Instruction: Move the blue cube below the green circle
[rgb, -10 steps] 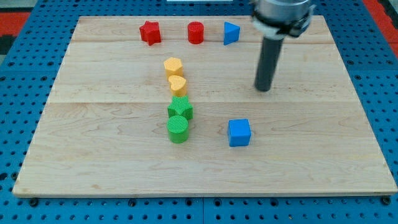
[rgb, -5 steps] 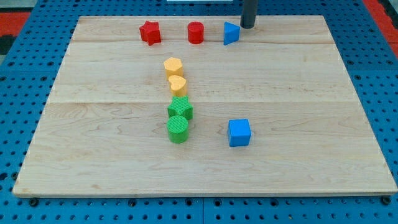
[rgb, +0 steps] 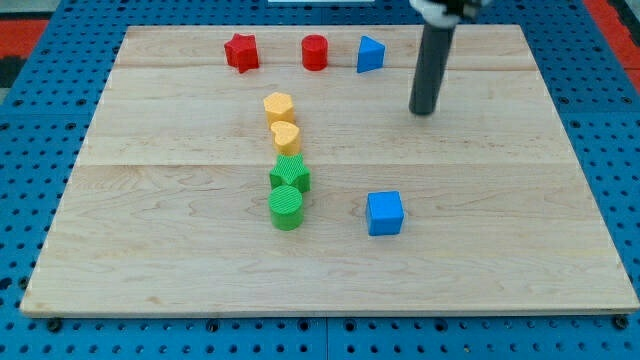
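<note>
The blue cube (rgb: 384, 213) sits on the wooden board (rgb: 500, 250), right of centre and towards the view's bottom. The green circle (rgb: 286, 207) is a ribbed green cylinder to the cube's left, at about the same height in the view. My tip (rgb: 424, 110) is well above the blue cube and a little to its right, touching no block. The dark rod rises from it out of the view's top.
A green star (rgb: 291, 176) touches the green circle from above. A yellow heart (rgb: 286, 136) and a yellow hexagon (rgb: 278, 105) stand above that in a column. A red star (rgb: 241, 52), a red cylinder (rgb: 315, 52) and a blue triangle (rgb: 371, 53) line the top edge.
My tip went from mid-board right up to the top edge beside the blue triangle, then came back down to the right of centre. Only the blue triangle has moved, slightly.
</note>
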